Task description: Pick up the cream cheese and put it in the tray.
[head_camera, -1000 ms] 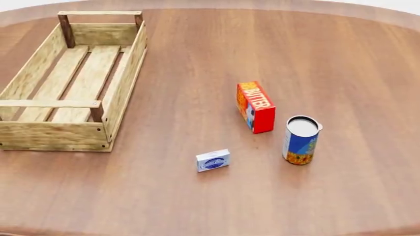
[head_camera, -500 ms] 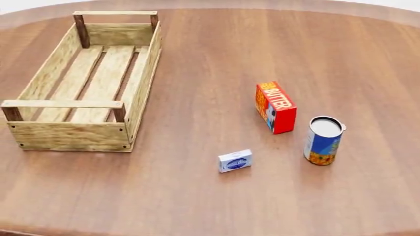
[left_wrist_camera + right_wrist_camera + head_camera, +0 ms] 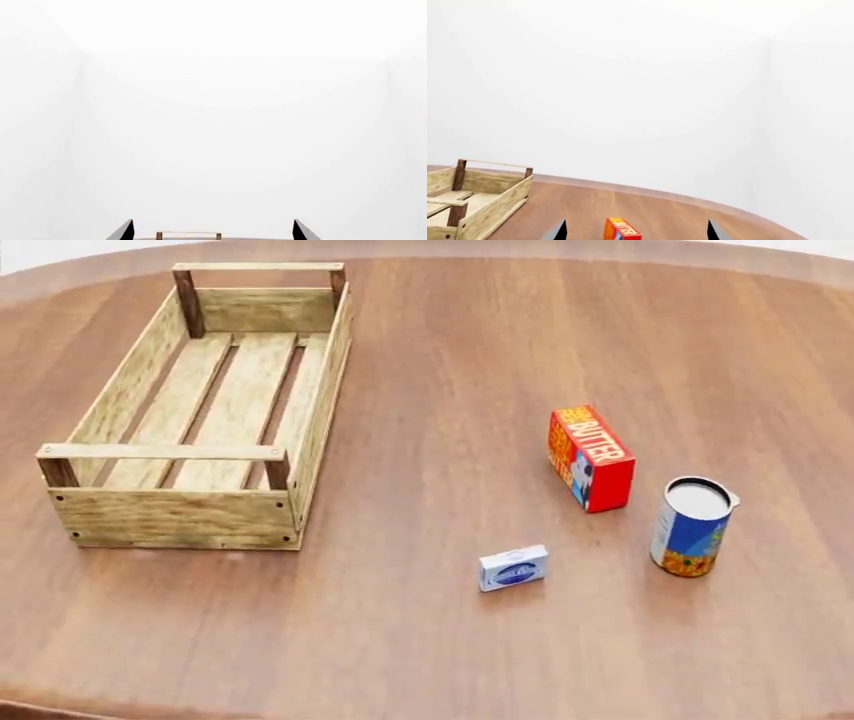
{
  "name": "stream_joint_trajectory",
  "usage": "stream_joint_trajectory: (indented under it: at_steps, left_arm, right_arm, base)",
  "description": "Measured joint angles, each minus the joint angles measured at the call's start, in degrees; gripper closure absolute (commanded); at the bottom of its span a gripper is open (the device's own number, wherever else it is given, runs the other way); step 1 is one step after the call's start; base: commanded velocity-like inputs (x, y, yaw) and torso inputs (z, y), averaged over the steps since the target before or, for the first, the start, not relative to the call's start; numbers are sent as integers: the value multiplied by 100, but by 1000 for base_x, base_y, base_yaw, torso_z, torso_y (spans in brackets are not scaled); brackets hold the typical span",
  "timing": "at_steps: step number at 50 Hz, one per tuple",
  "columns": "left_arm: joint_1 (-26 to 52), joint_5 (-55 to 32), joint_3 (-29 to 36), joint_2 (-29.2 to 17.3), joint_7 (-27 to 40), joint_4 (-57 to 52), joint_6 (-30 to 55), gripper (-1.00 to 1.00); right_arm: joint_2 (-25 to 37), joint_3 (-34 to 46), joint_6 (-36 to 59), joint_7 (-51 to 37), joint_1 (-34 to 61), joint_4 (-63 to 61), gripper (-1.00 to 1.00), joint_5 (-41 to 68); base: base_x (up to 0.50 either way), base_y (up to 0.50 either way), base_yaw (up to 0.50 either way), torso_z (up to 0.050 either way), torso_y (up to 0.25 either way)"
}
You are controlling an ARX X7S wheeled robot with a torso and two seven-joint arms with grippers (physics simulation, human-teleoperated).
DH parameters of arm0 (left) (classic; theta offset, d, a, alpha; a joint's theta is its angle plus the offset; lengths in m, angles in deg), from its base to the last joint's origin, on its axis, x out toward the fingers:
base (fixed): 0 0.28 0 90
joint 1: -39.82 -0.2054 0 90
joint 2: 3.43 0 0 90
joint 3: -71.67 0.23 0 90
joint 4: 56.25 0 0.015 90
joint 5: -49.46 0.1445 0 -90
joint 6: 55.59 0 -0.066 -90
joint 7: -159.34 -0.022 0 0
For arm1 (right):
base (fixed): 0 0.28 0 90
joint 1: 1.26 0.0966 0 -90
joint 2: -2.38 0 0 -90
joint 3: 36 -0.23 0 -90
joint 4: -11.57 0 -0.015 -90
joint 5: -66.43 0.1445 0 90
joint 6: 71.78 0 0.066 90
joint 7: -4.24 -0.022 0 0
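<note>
The round brown wooden table (image 3: 441, 370) carries a long light-wood slatted tray (image 3: 203, 410) at the far left. The red-orange butter box (image 3: 589, 458) and blue-orange can (image 3: 691, 526) stand right. The small white-grey cream cheese box (image 3: 513, 568) lies flat at near centre, well apart from the tray. Both grippers show only spread fingertips (image 3: 559, 231), holding nothing

head: high, looking forward and down over the table (image 3: 441, 360) | left wrist: level, low, mostly white wall, only the tray (image 3: 188, 234) rail showing | right wrist: level across the tabletop | shared: tray, butter box (image 3: 621, 231)
</note>
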Motion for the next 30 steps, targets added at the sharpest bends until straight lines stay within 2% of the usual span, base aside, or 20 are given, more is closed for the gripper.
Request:
stream_joint_trajectory:
  at_steps: [30]
  left_arm:
    - [-2, -6, 103, -119, 138, -8, -15, -100]
  right_arm:
    - [105, 137, 122, -116, 37, -3, -100, 23]
  base:
    - [0, 92, 0, 0, 0]
